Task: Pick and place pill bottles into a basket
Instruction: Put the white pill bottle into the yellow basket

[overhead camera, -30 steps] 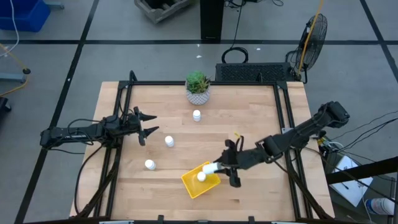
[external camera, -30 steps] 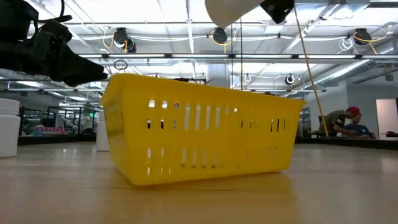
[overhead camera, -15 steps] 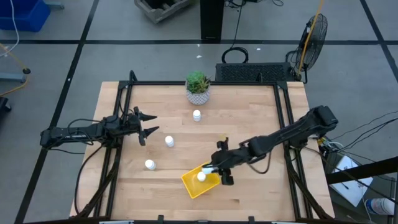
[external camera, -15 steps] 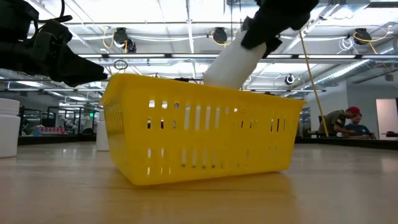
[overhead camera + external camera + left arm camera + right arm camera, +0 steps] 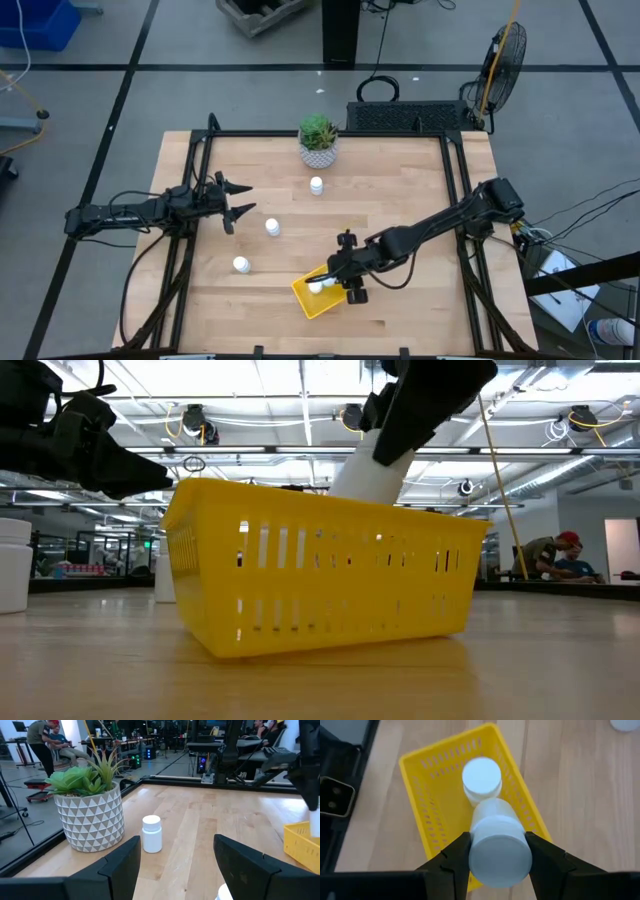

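Note:
The yellow basket [image 5: 318, 298] sits near the table's front, about midway from left to right. One white pill bottle [image 5: 481, 777] stands inside it. My right gripper [image 5: 340, 281] is over the basket, shut on a second pill bottle [image 5: 498, 851], which slants down into it [image 5: 368, 476]. Three more pill bottles stand on the table on their bases: one at the back [image 5: 316, 185], one in the middle [image 5: 272, 227] and one nearer the front [image 5: 240, 264]. My left gripper [image 5: 236, 201] is open and empty at the table's left; its wrist view shows the back bottle [image 5: 151, 834]. My right gripper pinches the bottle's round body at its upper end [image 5: 479, 846] between its two fingers [image 5: 454, 856], one on each side. The fingers slant down from the table's right. The bottle is tilted, its lower end below the basket's rim [image 5: 400, 510], beside the standing bottle.
A white patterned plant pot [image 5: 318, 148] with a green plant stands at the table's far edge, behind the back bottle. Black frame rails run along the table's left and right sides [image 5: 462, 200]. People sit in the room beyond the table [image 5: 560, 555].
My right gripper has gone down and toward the table's left and near edge, still shut on the bottle. The bottle, held above the basket a second ago, now slants into it with its lower end behind the basket's wall.

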Available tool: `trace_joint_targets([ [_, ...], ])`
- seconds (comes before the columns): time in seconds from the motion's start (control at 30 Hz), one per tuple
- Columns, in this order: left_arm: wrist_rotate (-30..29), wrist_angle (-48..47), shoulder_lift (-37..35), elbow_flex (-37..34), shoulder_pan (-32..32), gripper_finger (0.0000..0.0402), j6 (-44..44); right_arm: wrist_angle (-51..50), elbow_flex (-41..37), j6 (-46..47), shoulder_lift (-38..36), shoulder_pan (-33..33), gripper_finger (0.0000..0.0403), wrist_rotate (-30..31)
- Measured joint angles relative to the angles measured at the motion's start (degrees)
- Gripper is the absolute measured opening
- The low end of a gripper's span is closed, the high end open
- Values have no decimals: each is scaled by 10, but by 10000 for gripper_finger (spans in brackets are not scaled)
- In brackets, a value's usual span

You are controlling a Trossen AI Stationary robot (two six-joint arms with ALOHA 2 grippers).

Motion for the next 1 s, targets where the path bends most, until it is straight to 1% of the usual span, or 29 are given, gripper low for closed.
trace_joint_targets([
  [0.2,0,0,0,0,0,253,1,-25,0,5,0,-5,145,0],
  [0.4,0,0,0,0,0,253,1,-56,0,3,0,-23,145,0],
  [0.6,0,0,0,0,0,253,1,-64,0,-10,0,-38,145,0],
  [0.77,0,0,0,0,0,253,1,-104,0,-7,0,-46,145,2],
  [0.93,0,0,0,0,0,253,2,-124,0,1,0,-50,145,5],
  [1.0,0,0,0,0,0,253,2,-135,0,1,0,-50,145,17],
])
